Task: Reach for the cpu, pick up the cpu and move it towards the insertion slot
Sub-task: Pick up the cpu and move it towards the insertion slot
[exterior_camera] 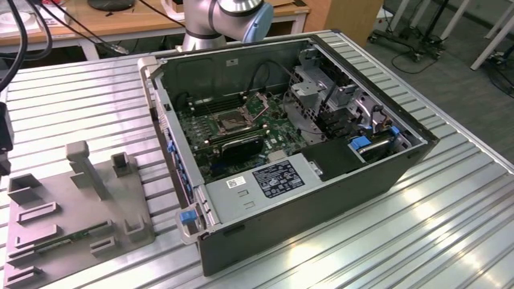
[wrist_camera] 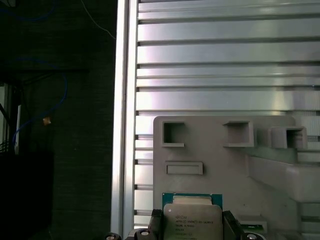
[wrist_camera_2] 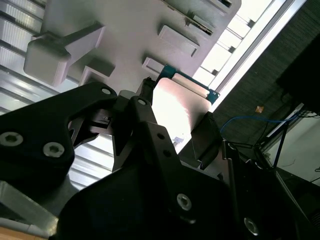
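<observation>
The cpu point(wrist_camera: 192, 219) lies face up, silvery top showing with a thin green rim at its far edge. It is raised well clear of a grey plastic tray point(wrist_camera: 210, 150) below. The two dark fingers point(wrist_camera: 231, 227) stand one on each side of it and press against opposite edges, so they pinch the chip between them. In the second wrist view the cpu point(wrist_camera_2: 177, 107) shows as a bright square between the same fingers point(wrist_camera_2: 206, 136), with the tray's point(wrist_camera_2: 135, 30) blocks and shallow recesses just beyond it.

The tray sits on a ribbed aluminium bench point(wrist_camera: 225, 75), close to the bench's side rail.

In the exterior view the tray point(exterior_camera: 80, 208) lies at the exterior view's left, with a narrow green circuit strip point(exterior_camera: 64, 238) lying in it. Just beside it, on the exterior view's right, an open computer case point(exterior_camera: 321, 208) lies on its side. The insertion slot point(exterior_camera: 229, 121), a dark square in a silver frame, sits on the green board inside the case, well apart from the tray. The arm's point(exterior_camera: 233, 15) grey and blue base joint rises behind the case.
</observation>
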`<state>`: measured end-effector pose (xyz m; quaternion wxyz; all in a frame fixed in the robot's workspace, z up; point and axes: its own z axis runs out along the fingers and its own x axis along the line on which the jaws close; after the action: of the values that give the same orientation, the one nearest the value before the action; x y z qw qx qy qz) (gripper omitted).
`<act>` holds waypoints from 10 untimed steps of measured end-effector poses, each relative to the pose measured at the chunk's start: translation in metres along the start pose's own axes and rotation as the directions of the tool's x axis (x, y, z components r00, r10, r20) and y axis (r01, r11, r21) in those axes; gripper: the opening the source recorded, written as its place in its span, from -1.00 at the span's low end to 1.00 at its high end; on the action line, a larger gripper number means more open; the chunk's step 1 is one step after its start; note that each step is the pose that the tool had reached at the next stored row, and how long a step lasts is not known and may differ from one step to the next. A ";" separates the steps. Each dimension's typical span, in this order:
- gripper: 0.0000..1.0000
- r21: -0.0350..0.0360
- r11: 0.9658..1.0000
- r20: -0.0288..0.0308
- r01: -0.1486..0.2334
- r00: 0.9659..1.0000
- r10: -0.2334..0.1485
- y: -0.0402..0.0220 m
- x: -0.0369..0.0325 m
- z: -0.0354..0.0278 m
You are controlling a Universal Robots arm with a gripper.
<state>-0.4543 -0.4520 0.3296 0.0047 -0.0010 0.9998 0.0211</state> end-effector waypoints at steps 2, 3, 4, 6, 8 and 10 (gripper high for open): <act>0.09 0.000 1.000 0.000 0.000 1.000 0.000 0.0001 0.0000 -0.0014; 0.09 0.000 1.000 0.000 0.000 1.000 0.000 0.0001 -0.0001 -0.0025; 0.09 0.000 1.000 0.000 0.000 1.000 0.000 0.0002 -0.0001 -0.0037; 0.09 0.000 1.000 0.000 0.000 1.000 0.000 0.0003 -0.0001 -0.0065; 0.09 0.000 1.000 0.000 0.000 1.000 0.000 0.0004 -0.0001 -0.0097; 0.09 0.000 1.000 0.000 0.000 1.000 0.000 0.0006 -0.0001 -0.0129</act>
<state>-0.4543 -0.4519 0.3426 0.0048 -0.0010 0.9998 0.0212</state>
